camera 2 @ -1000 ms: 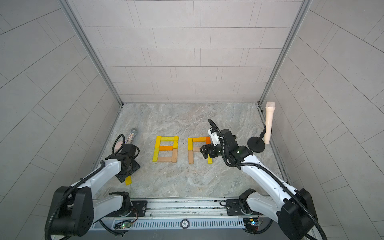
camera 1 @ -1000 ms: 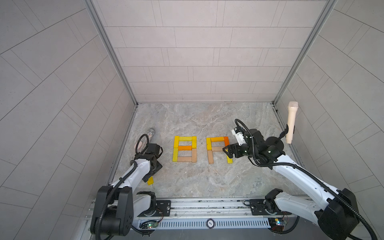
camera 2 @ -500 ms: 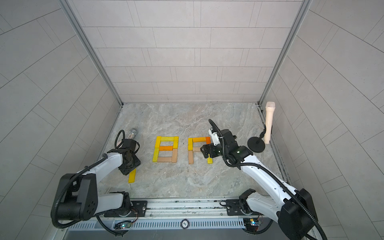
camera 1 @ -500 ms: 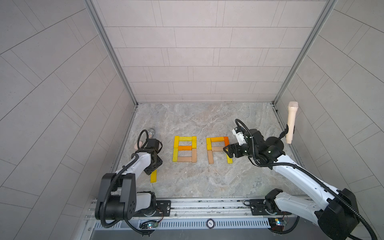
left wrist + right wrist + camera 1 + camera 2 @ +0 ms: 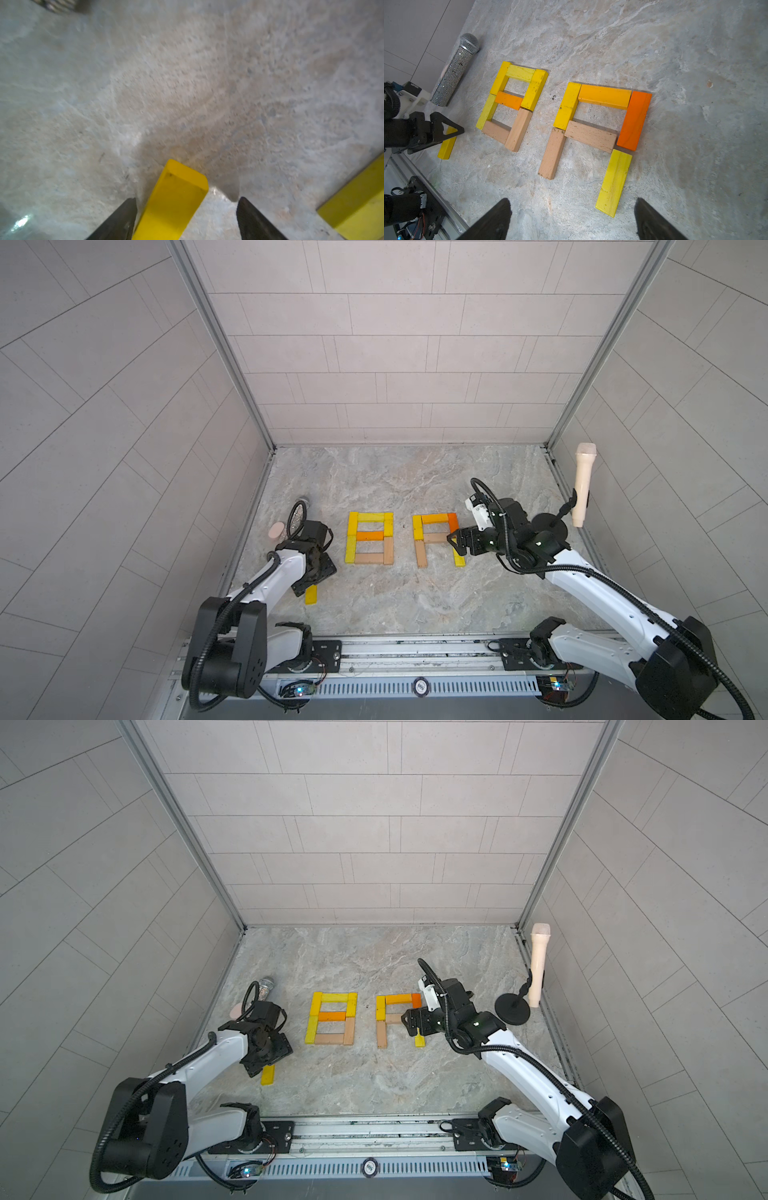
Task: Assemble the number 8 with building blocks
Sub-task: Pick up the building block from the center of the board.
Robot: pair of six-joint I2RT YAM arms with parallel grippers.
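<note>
Seven building blocks form a closed 8 [image 5: 369, 537] [image 5: 332, 1018] [image 5: 510, 104] left of centre. Beside it on the right, six blocks make a second figure [image 5: 436, 537] [image 5: 397, 1017] with an open bottom. Its lower right yellow block [image 5: 614, 182] lies in line with the orange one above it. My right gripper [image 5: 455, 541] [image 5: 409, 1021] [image 5: 572, 200] hangs open just over that block, holding nothing. A loose yellow block [image 5: 310, 594] [image 5: 268, 1074] [image 5: 174, 203] lies flat near the front left. My left gripper [image 5: 311, 572] [image 5: 186, 199] stands open astride it, and the block sits closer to one finger [image 5: 124, 216].
A glittery silver microphone [image 5: 298, 516] [image 5: 454, 70] and a small pink oval [image 5: 276, 529] lie by the left wall behind my left arm. A cream microphone [image 5: 583, 485] stands on a black stand [image 5: 512, 1009] at the right wall. A metal rail runs along the front edge.
My left gripper drew back from the loose yellow block, then came forward over it again, its jaws narrowing and widening. The right arm has hardly moved.
</note>
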